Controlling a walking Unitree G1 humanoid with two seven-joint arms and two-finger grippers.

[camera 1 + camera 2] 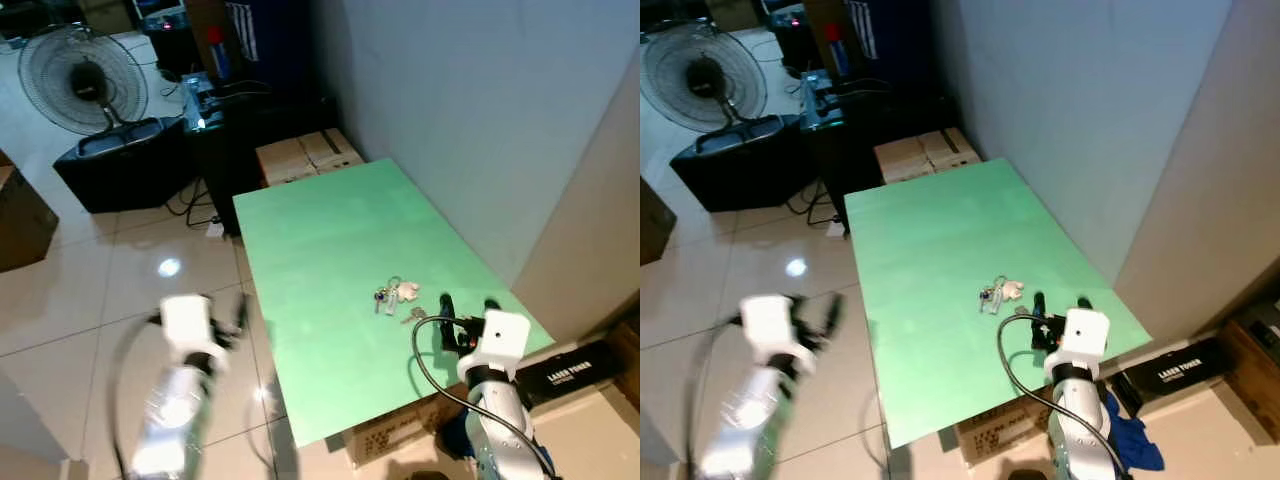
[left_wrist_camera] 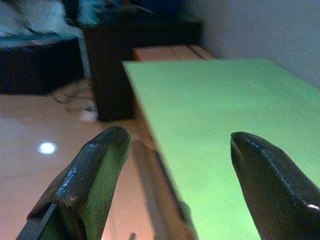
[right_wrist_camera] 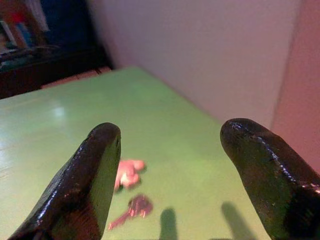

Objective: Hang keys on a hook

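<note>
On green table [image 1: 330, 230], keys [image 1: 396, 296] lying flat, beside spread right hand [image 1: 467, 306]

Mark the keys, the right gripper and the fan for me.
keys [image 1: 393, 294], left eye view, middle of the bunch on the table.
right gripper [image 1: 468, 306], left eye view, midway between its fingertips.
fan [image 1: 83, 78], left eye view, hub of the grille.

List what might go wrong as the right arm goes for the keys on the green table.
1. The keys lie flat on the green table, so the open right end effector may strike the tabletop or slide them away.
2. The bunch is loose and spread out; a pinch may catch one piece and leave the rest dangling.
</note>
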